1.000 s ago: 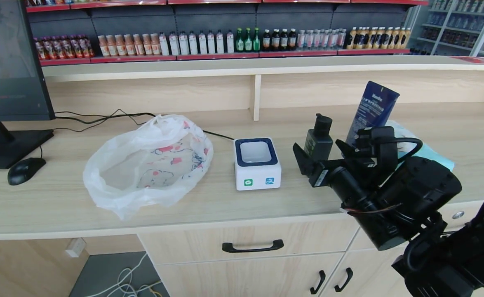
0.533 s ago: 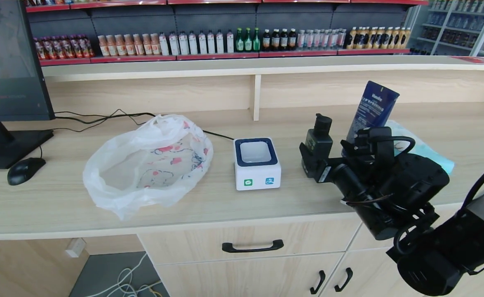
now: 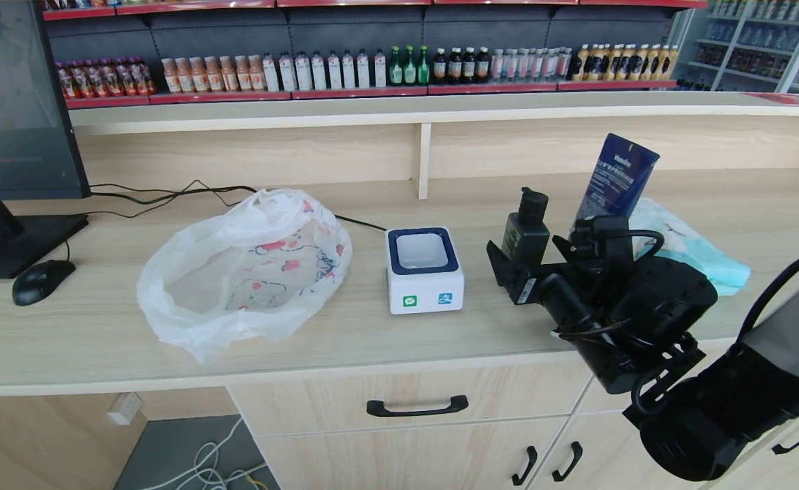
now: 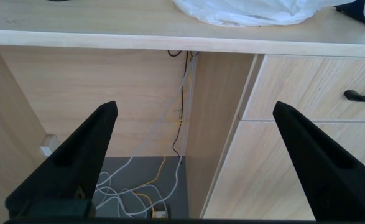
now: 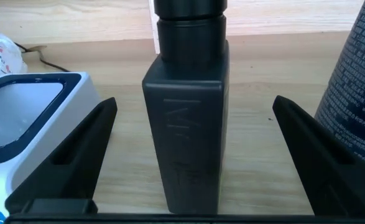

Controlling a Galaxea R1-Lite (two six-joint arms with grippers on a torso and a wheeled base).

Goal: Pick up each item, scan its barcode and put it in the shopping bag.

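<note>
The right arm is matt black throughout, built of thick cylindrical links joined by rounded housings, with a smooth grey panel on the link nearest the body. A black cable loops over the wrist, a second, thicker one arcs along the upper link, and thin red and white wires show at the wrist joint. A small white label sits on the base of the right tool. Its fingers are flat black wedges tapering to blunt tips, and those of the left tool have the same shape.
</note>
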